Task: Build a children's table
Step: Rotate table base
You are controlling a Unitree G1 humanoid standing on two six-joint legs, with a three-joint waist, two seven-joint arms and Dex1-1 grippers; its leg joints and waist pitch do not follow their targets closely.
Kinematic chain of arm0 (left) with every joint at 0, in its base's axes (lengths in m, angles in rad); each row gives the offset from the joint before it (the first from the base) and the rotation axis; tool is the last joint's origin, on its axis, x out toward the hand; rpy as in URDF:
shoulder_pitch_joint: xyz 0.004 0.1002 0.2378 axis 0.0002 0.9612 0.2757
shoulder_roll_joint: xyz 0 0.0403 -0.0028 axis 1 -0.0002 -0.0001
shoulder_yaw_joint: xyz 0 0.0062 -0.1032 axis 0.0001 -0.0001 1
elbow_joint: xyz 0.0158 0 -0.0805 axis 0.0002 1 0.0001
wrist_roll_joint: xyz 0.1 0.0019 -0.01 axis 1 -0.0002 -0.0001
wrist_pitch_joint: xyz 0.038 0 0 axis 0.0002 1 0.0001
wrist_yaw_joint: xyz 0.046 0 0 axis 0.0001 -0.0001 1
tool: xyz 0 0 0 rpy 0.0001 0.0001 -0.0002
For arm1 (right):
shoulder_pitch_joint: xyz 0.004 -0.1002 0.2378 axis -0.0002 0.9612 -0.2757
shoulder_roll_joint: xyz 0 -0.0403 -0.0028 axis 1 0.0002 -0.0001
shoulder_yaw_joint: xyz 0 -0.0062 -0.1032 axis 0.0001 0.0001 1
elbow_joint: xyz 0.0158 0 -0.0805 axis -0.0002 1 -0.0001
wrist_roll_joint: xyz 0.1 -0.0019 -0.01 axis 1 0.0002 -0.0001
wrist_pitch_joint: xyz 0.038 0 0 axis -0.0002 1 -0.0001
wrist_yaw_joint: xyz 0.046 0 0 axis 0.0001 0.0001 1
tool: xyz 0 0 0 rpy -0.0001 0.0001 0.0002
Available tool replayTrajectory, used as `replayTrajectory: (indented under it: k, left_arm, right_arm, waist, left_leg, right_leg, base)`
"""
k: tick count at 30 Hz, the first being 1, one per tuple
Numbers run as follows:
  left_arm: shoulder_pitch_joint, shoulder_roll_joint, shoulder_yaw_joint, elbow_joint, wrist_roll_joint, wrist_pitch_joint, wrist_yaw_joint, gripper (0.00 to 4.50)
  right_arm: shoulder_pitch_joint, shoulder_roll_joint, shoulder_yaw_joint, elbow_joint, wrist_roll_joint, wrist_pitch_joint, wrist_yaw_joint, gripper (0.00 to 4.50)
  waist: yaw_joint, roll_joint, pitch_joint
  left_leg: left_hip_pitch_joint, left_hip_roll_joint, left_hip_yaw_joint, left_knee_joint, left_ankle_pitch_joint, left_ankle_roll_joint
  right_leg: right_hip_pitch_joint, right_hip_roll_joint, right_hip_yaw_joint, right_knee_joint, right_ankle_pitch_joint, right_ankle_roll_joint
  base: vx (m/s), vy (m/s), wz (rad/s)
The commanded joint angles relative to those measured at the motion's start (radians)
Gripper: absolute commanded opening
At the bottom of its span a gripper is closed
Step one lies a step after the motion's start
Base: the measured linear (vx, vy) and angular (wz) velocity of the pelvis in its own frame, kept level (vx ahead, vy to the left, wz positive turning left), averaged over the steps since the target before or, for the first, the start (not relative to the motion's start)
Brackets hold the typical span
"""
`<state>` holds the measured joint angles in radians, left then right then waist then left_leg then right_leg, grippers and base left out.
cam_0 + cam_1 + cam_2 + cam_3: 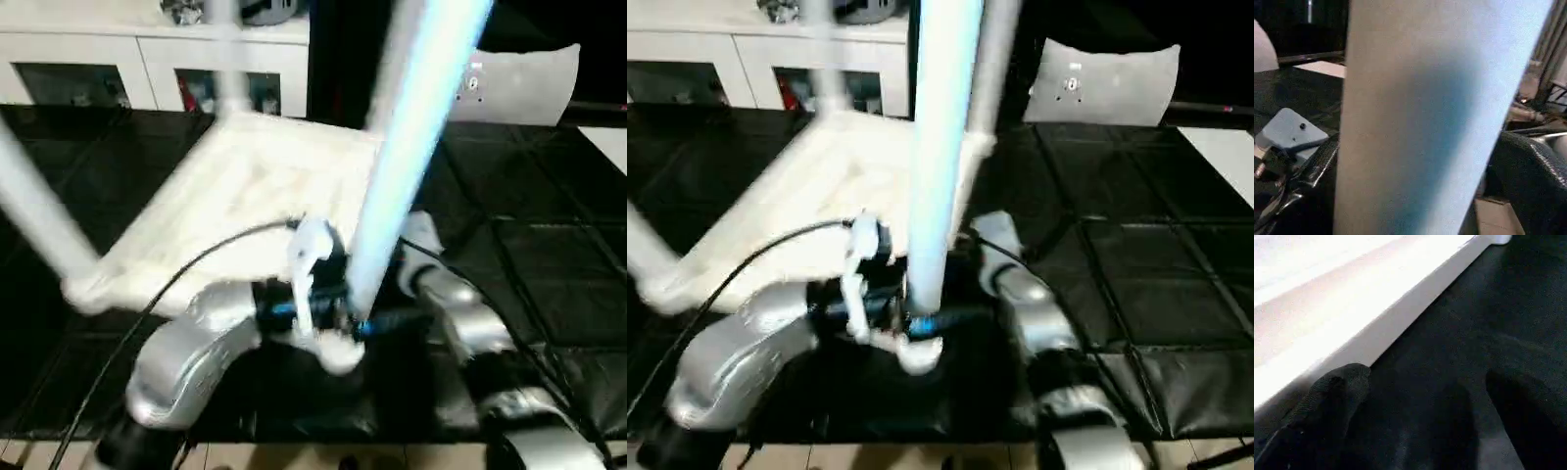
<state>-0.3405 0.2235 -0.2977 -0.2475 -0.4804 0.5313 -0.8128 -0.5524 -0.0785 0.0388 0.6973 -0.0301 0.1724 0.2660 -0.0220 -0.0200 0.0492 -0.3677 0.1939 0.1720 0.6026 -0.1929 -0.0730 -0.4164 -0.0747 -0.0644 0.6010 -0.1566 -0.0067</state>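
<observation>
The left gripper (338,318) is closed around the near leg (416,147) of the children's table, just above its socket. The right gripper (1420,416) is held open, its two black fingers (1327,406) apart over the black-covered work table beside the table top (255,186). The top is laid upside down on the work table. The gripped leg's long axis is raised steeply, tilted slightly rightward.
</observation>
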Motion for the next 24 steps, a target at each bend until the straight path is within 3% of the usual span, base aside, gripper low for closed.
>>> replayTrajectory:
  k: [1,3,4,6,7,8,9,14,19,24]
  left_arm:
    - [-0.028,-0.014,-0.006,0.027,0.017,-0.025,-0.010,4.38]
    - [-0.077,-0.032,0.001,0.099,0.047,-0.080,-0.004,4.38]
    - [-0.103,-0.047,0.008,0.140,0.064,-0.111,0.010,4.38]
    - [-0.119,-0.057,0.013,0.167,0.073,-0.130,0.018,4.38]
    - [-0.150,-0.067,0.018,0.218,0.096,-0.168,0.033,4.38]
    - [-0.156,-0.070,0.019,0.230,0.101,-0.176,0.035,4.38]
    - [-0.158,-0.069,0.019,0.233,0.103,-0.178,0.035,4.38]
    - [-0.106,-0.041,0.027,0.175,0.078,-0.141,0.012,4.38]
    - [-0.033,0.026,0.029,0.128,0.057,-0.127,-0.049,4.38]
    - [0.021,0.179,0.032,0.132,0.062,-0.130,-0.185,4.38]
  right_arm:
    - [-0.023,0.025,0.026,0.013,0.022,-0.028,0.037,4.50]
    - [-0.029,0.020,0.014,0.036,0.015,-0.037,0.018,4.50]
    - [-0.029,0.011,0.000,0.041,0.015,-0.037,0.002,4.50]
    - [-0.030,0.004,-0.010,0.046,0.016,-0.039,-0.008,4.50]
    - [-0.017,-0.033,-0.039,0.040,0.021,-0.045,-0.016,4.50]
    - [-0.012,-0.044,-0.047,0.037,0.023,-0.047,-0.018,4.50]
    - [-0.009,-0.050,-0.051,0.035,0.024,-0.048,-0.017,4.50]
    - [0.064,-0.136,-0.094,-0.052,0.047,-0.050,0.039,4.50]
    - [0.142,-0.200,-0.109,-0.181,0.088,-0.047,0.147,4.50]
    - [0.241,-0.309,-0.092,-0.400,0.170,-0.001,0.339,4.50]
  waist:
    - [0.009,0.003,-0.065]
    - [0.012,0.009,-0.063]
    - [0.013,0.009,-0.067]
    - [0.016,0.006,-0.066]
    - [0.019,0.011,-0.067]
    - [0.021,0.007,-0.069]
    - [0.026,0.014,-0.068]
    - [0.040,0.014,-0.069]
    - [0.040,0.019,-0.063]
    - [0.038,0.028,-0.055]
  left_leg:
    - [0.003,0.021,-0.002,-0.067,-0.229,0.003]
    - [0.002,0.020,-0.002,-0.069,-0.226,0.005]
    - [0.007,0.019,0.000,-0.065,-0.225,0.004]
    - [0.003,0.020,-0.002,-0.068,-0.219,0.004]
    - [0.003,0.021,-0.004,-0.068,-0.213,0.004]
    - [0.006,0.019,0.000,-0.065,-0.209,0.009]
    - [0.006,0.021,-0.001,-0.066,-0.201,0.012]
    - [0.004,0.021,0.002,-0.063,-0.192,0.025]
    - [-0.001,0.019,0.000,-0.067,-0.228,0.038]
    - [0.009,0.017,-0.004,-0.071,-0.300,0.033]
  right_leg:
    - [0.055,-0.046,0.039,-0.070,-0.301,-0.167]
    - [0.056,-0.045,0.038,-0.071,-0.285,-0.181]
    - [0.056,-0.045,0.039,-0.070,-0.274,-0.181]
    - [0.061,-0.045,0.038,-0.067,-0.258,-0.187]
    - [0.063,-0.047,0.038,-0.067,-0.251,-0.187]
    - [0.061,-0.045,0.038,-0.066,-0.237,-0.189]
    - [0.062,-0.047,0.039,-0.065,-0.223,-0.196]
    - [0.068,-0.046,0.039,-0.062,-0.200,-0.205]
    - [0.065,-0.044,0.034,-0.077,-0.322,-0.173]
    - [0.053,-0.041,0.030,-0.093,-0.473,-0.127]
  base:
    - [0.000,0.000,0.00]
    - [0.000,0.000,0.00]
    - [0.000,0.000,0.00]
    - [0.000,0.000,0.00]
    - [0.000,0.000,0.00]
    - [0.000,0.000,0.00]
    - [0.000,0.000,0.00]
    - [0.000,0.000,0.00]
    - [0.000,0.000,0.00]
    - [0.000,0.000,0.00]
